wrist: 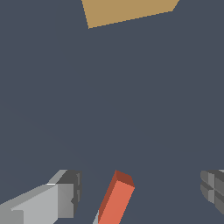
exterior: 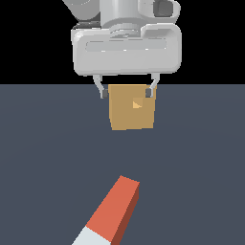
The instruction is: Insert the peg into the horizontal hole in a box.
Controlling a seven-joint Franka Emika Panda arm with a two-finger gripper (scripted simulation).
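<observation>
My gripper point(exterior: 127, 92) hangs up high, spread wide, nothing between the fingers. In the exterior view I see both fingertips point(exterior: 103, 92) poking down from the pale hand body, one on each side of the box's upper edge in the picture; whether they're level with it in depth I can't tell from there. The wrist view settles it: both fingers point(wrist: 65, 192) sit near the peg end, gripper point(wrist: 140, 192) gap wide, floor visible between them, and the box point(wrist: 127, 11) well apart, far across bare floor. So the hand is released, holding nothing.

The peg point(exterior: 112, 210) lies flat on the dark grey floor point(exterior: 48, 158), near side of the scene, well apart from the box. Red-orange for most of what shows, white end point(exterior: 91, 238) nearest the camera and cut off by the frame edge. It runs diagonally, red tip pointing far and a bit to the exterior view's right, roughly toward the box. In the wrist view the peg point(wrist: 114, 199) shows its red tip between the two fingers, touching neither.

The box point(exterior: 132, 106) sits on the floor at the far side, tan, slightly skewed. The hole point(exterior: 137, 103) is a small square opening in the middle of the face toward the camera. Nothing in it; the peg isn't inserted.
</observation>
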